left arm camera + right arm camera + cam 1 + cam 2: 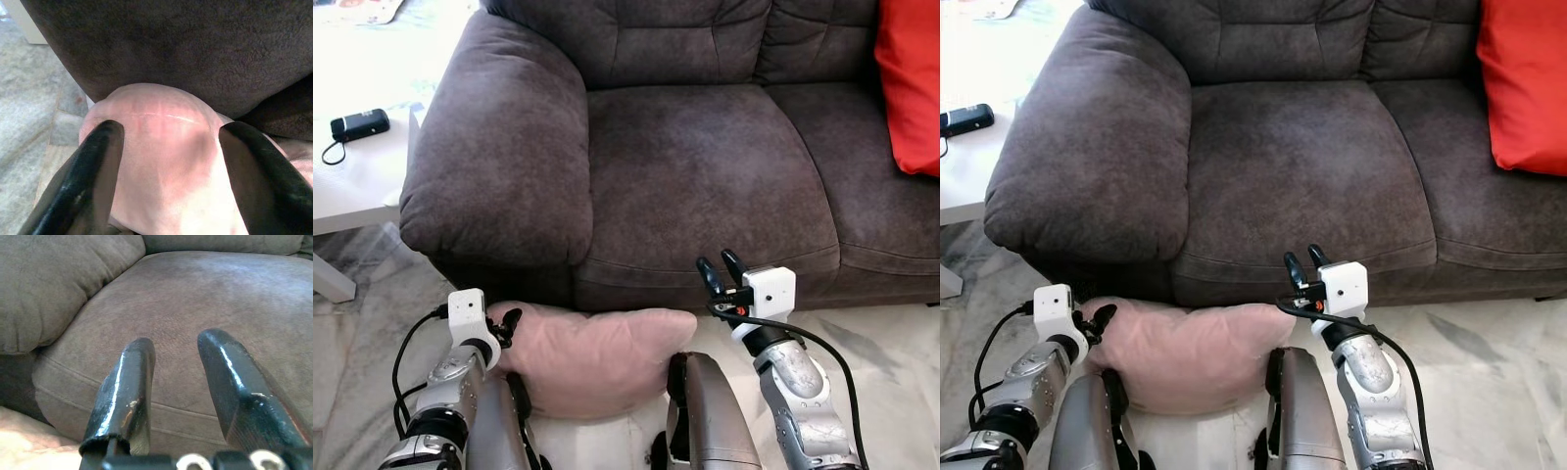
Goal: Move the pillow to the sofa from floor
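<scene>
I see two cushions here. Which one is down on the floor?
The pale pink pillow, lying on the floor against the sofa's front, with the left end effector straddling its end. The red cushion sits up on the seat.

Silver metallic arms, black joint rings. White boxy wrist modules; right one red-marked. Black cables looping from both wrists. Glossy black fingers [128, 387], scuffed, paint chipped.
</scene>
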